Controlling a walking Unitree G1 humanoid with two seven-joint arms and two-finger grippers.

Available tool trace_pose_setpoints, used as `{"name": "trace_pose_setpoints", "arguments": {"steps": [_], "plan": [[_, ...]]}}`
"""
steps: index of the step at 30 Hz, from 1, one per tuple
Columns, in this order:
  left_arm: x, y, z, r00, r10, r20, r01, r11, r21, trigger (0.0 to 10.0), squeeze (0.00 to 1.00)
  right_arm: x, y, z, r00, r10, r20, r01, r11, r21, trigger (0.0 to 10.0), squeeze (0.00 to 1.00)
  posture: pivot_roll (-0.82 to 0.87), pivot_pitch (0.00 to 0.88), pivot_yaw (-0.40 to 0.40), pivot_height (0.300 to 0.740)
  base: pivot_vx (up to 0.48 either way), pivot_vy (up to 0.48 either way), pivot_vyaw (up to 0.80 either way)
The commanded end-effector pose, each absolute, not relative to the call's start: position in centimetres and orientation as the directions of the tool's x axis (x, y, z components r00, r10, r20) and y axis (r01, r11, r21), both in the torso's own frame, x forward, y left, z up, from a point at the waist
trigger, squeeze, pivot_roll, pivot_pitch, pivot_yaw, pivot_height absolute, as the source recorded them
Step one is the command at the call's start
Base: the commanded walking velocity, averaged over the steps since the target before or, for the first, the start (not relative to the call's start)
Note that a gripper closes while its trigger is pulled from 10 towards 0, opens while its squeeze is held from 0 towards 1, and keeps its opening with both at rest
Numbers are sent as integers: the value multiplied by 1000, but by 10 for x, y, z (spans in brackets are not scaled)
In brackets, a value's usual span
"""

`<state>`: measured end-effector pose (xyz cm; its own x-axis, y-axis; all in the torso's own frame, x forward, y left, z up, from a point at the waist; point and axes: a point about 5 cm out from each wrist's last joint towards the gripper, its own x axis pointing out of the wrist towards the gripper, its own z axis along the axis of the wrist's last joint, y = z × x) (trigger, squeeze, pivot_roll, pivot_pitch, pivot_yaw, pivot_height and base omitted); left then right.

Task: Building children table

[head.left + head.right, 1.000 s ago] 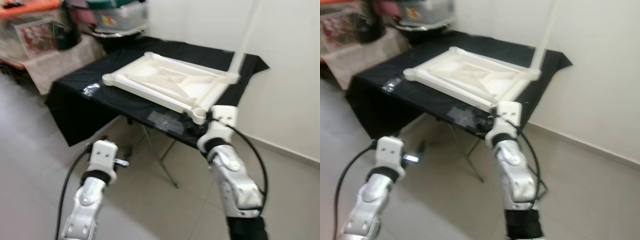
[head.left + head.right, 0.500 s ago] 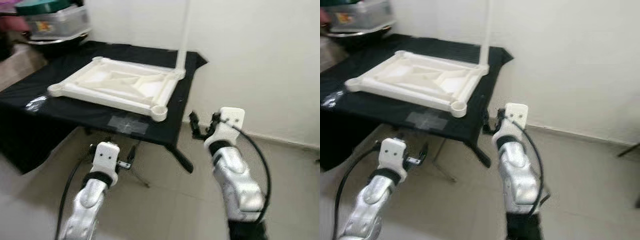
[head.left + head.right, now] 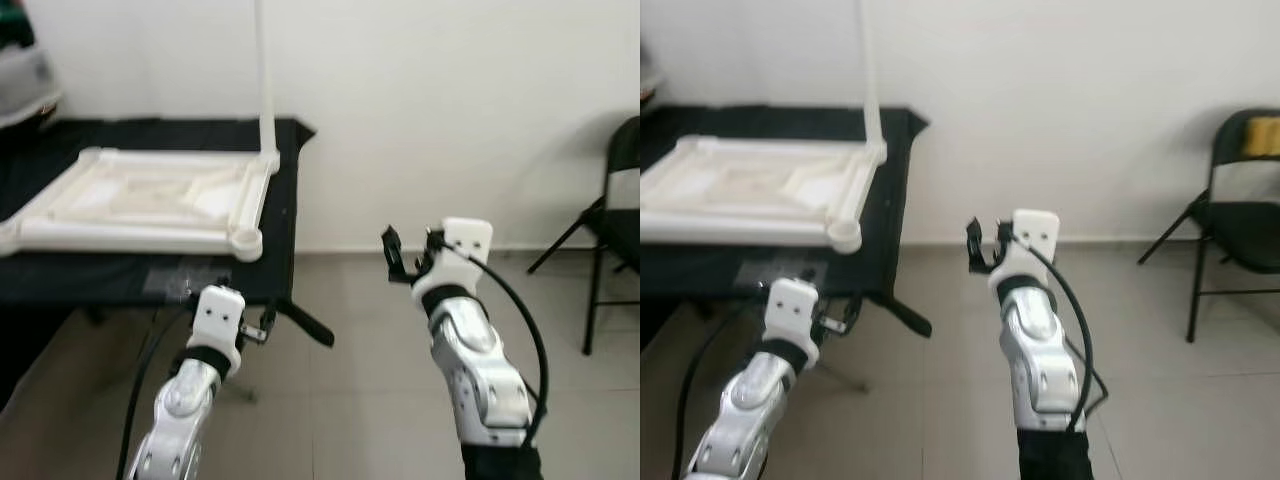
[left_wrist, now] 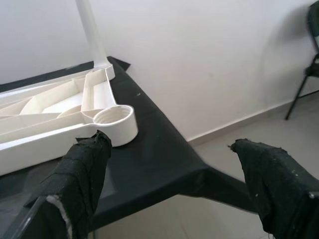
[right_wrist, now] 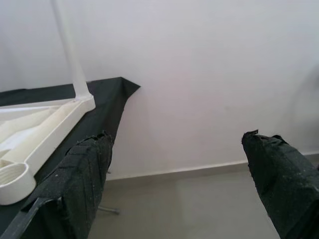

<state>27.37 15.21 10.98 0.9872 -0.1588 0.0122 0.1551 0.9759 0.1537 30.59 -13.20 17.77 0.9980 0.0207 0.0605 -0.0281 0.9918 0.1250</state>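
A white plastic tabletop (image 3: pixel 140 200) lies upside down on a table draped in black cloth (image 3: pixel 120 275), off to the robot's left against a plain white wall (image 3: pixel 450 100). Its ribbed underside faces up. One white leg (image 3: pixel 266 80) stands upright in the far corner nearest the wall. The near corner ends in an empty round socket (image 3: pixel 244 243) with no leg in it.

The left gripper (image 4: pixel 174 169) is held low, in front of the near edge of the black table. Its two black fingers (image 4: pixel 79 169) are spread wide apart and hold nothing. Seen from the left wrist, the empty socket lies just beyond the fingertips, not touching them.

The right gripper (image 3: pixel 408 255) is raised in open air to the right of the table, well apart from the tabletop. Its fingers (image 5: pixel 79 174) are also spread wide and empty, touching nothing. From the right wrist, the wall, the table corner and the floor show between them.

A black folding chair (image 3: pixel 1240 200) stands on the pale tiled floor (image 3: pixel 360 400) at the far right, near the wall, with something yellow (image 3: pixel 1262 135) resting on its backrest.
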Motion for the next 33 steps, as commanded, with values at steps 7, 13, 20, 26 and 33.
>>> {"name": "trace_pose_setpoints", "arguments": {"steps": [7,13,20,26,33], "plan": [[274,153,105,988,-153,-15,154,977,148,10000,0,307,-122,177,997,63,54,-66,996,51,10000,0,-14,0,-15,740,0,480,0],[273,154,105,989,-149,-15,149,978,146,10000,0,308,-122,177,996,69,50,-71,997,37,10000,0,-12,0,-18,740,0,480,0],[273,153,104,988,-151,-17,152,978,145,10000,0,308,-122,176,996,72,46,-73,997,27,10000,0,-13,0,-19,740,0,480,0],[274,152,103,987,-158,-19,159,977,145,10000,0,309,-124,172,998,57,32,-57,998,12,10000,0,-15,0,-15,740,0,480,0],[275,151,103,986,-163,-19,164,975,147,10000,0,309,-126,171,998,48,30,-48,999,8,10000,0,-18,0,-9,740,0,480,0]]}}
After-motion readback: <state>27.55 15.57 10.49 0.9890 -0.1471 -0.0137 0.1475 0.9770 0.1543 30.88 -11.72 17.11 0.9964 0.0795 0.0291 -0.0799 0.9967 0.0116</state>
